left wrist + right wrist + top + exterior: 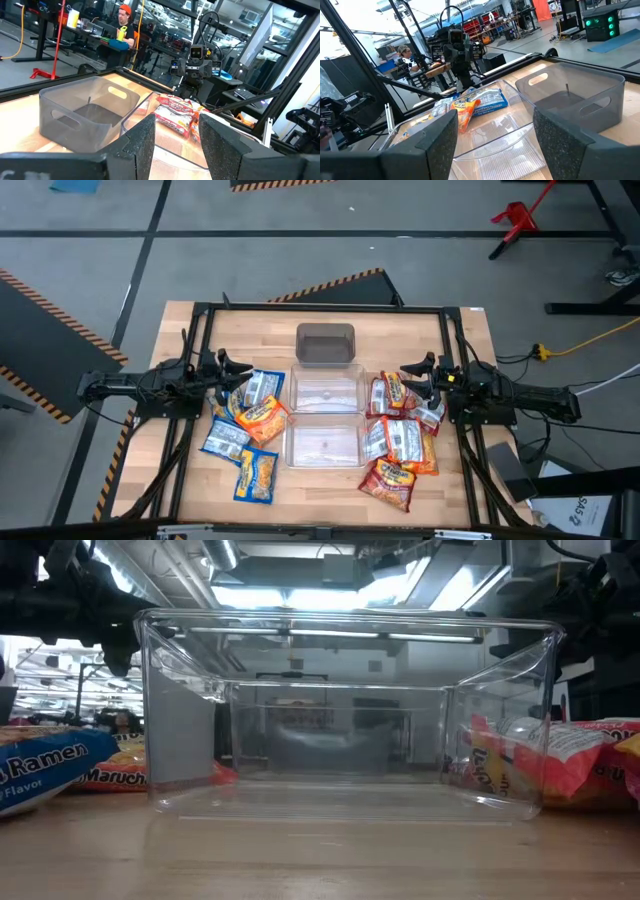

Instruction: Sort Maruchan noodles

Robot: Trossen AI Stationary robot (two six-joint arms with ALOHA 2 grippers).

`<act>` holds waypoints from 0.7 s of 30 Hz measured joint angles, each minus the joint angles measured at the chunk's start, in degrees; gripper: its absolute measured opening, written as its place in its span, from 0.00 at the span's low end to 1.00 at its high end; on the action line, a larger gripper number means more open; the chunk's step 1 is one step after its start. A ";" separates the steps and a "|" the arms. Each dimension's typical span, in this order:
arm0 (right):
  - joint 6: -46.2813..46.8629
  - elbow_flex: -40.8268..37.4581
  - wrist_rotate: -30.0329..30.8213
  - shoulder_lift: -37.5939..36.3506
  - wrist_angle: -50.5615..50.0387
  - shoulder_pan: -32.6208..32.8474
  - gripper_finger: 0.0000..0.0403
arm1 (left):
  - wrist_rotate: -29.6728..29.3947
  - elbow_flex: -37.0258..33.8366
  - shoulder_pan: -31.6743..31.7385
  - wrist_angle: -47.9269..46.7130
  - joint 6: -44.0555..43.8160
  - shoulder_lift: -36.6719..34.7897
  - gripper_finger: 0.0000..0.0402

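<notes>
Blue-and-yellow and orange Maruchan packets (247,428) lie flat in a loose pile on the table's left side. Red-and-silver and orange packets (400,438) lie piled on its right side. My left gripper (232,367) is open above the left pile's far edge, holding nothing. My right gripper (410,372) is open above the right pile's far edge, holding nothing. The left wrist view shows the right pile (175,114) past the left gripper's own fingers (177,142). The right wrist view shows the left pile (470,106) past the right gripper's fingers (495,140).
Two clear plastic bins (324,390) (322,443) stand in the table's middle, one behind the other. A grey bin (325,344) stands behind them near the far edge. In the low view the near clear bin (350,720) fills the picture. A person (124,22) sits beyond the table.
</notes>
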 joint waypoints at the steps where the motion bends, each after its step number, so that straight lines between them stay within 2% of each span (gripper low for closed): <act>1: -0.01 0.00 -0.01 0.00 0.00 0.00 0.60 | 0.02 0.02 0.00 0.00 -0.02 0.00 0.36; 16: 0.02 0.00 0.01 -0.01 0.05 0.00 0.60 | 0.01 0.02 0.00 0.00 -0.01 -0.02 0.36; 21: 2.86 0.00 0.17 0.00 0.31 0.01 0.60 | -0.18 0.02 -0.01 0.01 -0.01 -0.01 0.36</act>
